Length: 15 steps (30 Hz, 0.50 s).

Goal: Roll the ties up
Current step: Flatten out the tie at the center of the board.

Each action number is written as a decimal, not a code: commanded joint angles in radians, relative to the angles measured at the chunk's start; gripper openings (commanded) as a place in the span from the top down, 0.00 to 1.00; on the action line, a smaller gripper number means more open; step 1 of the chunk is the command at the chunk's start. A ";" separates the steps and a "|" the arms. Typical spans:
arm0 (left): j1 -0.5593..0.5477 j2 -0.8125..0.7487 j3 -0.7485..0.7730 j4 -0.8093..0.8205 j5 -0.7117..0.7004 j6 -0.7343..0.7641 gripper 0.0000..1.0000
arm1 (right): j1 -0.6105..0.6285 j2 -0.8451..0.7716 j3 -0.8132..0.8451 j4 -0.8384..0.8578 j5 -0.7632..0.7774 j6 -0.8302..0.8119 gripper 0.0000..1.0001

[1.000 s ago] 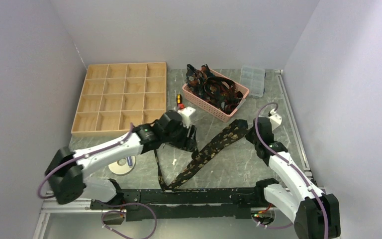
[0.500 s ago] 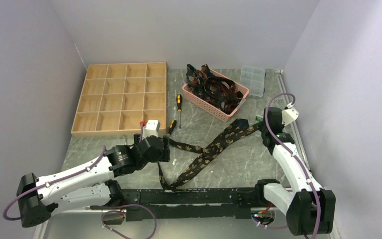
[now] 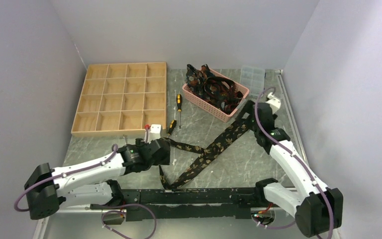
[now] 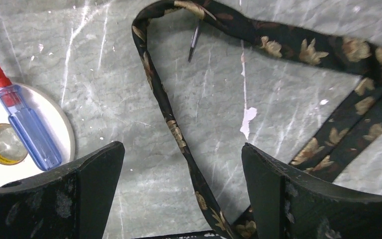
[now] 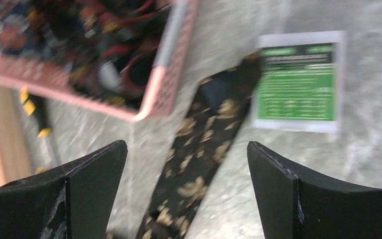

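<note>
Both of your hands have just let go. The right hand (image 5: pixel 186 169), which was clamped on the wide end of the black fabric necktie with tan-gold leaves (image 3: pixel 204 157) a second ago, now stands wide and empty above that end. It is at 2 o'clock from the middle of the grey marble desk (image 3: pixel 199 127), just beside the pink plastic basket (image 3: pixel 214 110) of tangled ties (image 3: pixel 214 89). The left hand (image 4: pixel 181 169) is wide too, holding nothing, and has drawn back toward 7 o'clock; the tie's narrow strip lies on the desk below its gap. So the tie rests loose in a zigzag: wide end at 2 o'clock, a fold near 6 o'clock, the narrow part looping back toward centre. By the look of it, the laying-out is done but no rolling has begun; you would next take one end and start the roll.
</note>
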 commanded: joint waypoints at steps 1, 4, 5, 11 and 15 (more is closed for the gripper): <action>-0.001 0.101 0.029 0.051 0.025 0.039 0.08 | 0.124 0.027 0.038 -0.019 -0.123 -0.037 0.04; 0.000 0.176 0.030 0.056 0.023 0.016 0.13 | 0.176 0.063 -0.015 0.014 -0.235 -0.021 0.06; 0.002 0.188 0.018 0.072 0.024 0.013 0.17 | 0.191 0.067 -0.035 0.023 -0.240 -0.009 0.07; 0.064 0.259 -0.067 0.199 0.100 0.004 0.42 | 0.215 0.112 -0.112 0.106 -0.270 0.007 0.13; 0.067 0.333 -0.041 0.194 0.056 0.001 0.62 | 0.217 0.166 -0.109 0.137 -0.239 0.006 0.15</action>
